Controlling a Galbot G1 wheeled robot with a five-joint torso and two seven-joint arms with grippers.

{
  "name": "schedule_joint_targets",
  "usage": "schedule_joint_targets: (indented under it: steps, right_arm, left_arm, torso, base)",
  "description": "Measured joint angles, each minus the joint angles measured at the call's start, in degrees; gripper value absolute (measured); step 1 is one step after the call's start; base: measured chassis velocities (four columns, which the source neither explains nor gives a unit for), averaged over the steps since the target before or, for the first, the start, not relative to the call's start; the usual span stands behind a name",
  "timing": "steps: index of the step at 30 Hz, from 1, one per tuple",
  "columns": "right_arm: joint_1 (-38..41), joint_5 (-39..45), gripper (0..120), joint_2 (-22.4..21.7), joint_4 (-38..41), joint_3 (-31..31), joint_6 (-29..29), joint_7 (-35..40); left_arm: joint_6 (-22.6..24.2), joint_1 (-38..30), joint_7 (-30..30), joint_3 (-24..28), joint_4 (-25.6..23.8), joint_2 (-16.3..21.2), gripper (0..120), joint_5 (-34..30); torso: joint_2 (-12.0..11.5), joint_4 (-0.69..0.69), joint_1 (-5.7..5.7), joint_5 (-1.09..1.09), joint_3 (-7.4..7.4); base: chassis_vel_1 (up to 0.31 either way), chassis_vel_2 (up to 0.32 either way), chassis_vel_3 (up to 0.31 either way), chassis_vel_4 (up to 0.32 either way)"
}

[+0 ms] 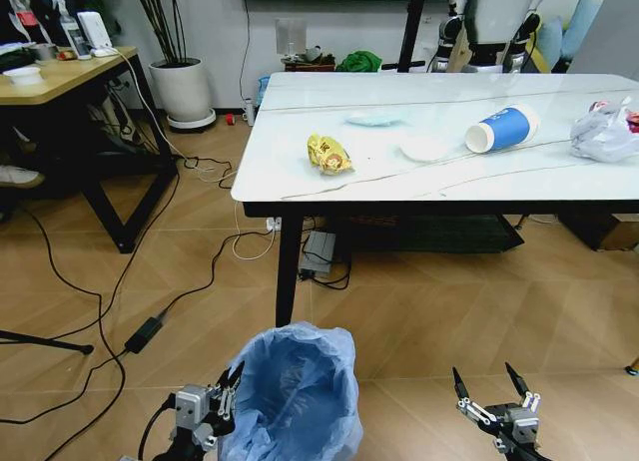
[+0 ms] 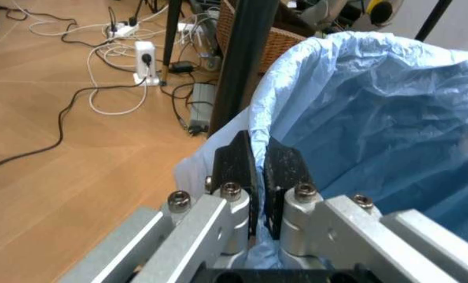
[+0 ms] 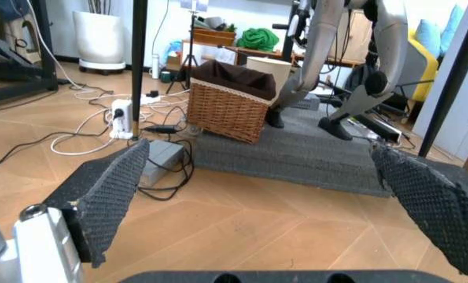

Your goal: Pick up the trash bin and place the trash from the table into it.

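Light wood-plank floor (image 1: 419, 331) strewn with black and white cables; a wooden desk (image 1: 60, 77) stands beside a white planter (image 1: 182, 90) against the pale wall; a wicker basket (image 3: 236, 100) sits right of the planter.

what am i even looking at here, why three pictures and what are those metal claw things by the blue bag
They are three cameras on one wheeled robot with two arms. The wide picture comes from its head, looking down at the floor and the table. The other two sit on its wrists, so each shows its own claw up close.

The left gripper is shut on the frilly rim of the trash bin, a small bin lined with a light-blue bag. The right gripper is open and holds nothing, low above the floor.

On the marble-look table lies the trash: a blue-and-white paper cup on its side, a yellow snack packet, a white round lid and clear plastic film.
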Motion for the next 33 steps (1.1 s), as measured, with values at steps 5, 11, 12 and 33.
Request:
schedule_joint_targets:
  steps: [5,11,12,33]
  right_arm:
    - [-0.20,0.14,100,-0.26,0.15,0.14,0.01,0.02]
    - [-0.16,0.23,100,-0.44,0.29,-0.01,-0.07,0.05]
    - [-0.13,0.23,100,-0.48,0.28,-0.08,-0.07,0.05]
    - [0.55,0.84,100,-2.26,0.04,-0.06,-0.63,0.13]
  left_arm:
    - [0.15,0.42,0.19,0.15,-0.18,-0.50,0,0.29]
    - [0.76,0.81,0.16,-0.16,-0.56,-0.61,0,-0.73]
    - [0.94,0.89,0.13,-0.43,-0.78,-0.60,0,-1.06]
    - [3.02,0.85,-1.36,-0.48,-1.28,-1.74,0,-3.29]
  torso:
    - [1.41,0.00,0.46,0.00,0.97]
    - [3.28,0.00,1.11,0.00,2.18]
    - [3.79,0.00,1.34,0.00,2.47]
    - [8.88,0.00,3.13,0.00,5.77]
  base:
    - [0.000,0.000,0.000,0.000]
    - [0.000,0.000,0.000,0.000]
    - [0.000,0.000,0.000,0.000]
    - [0.000,0.000,0.000,0.000]
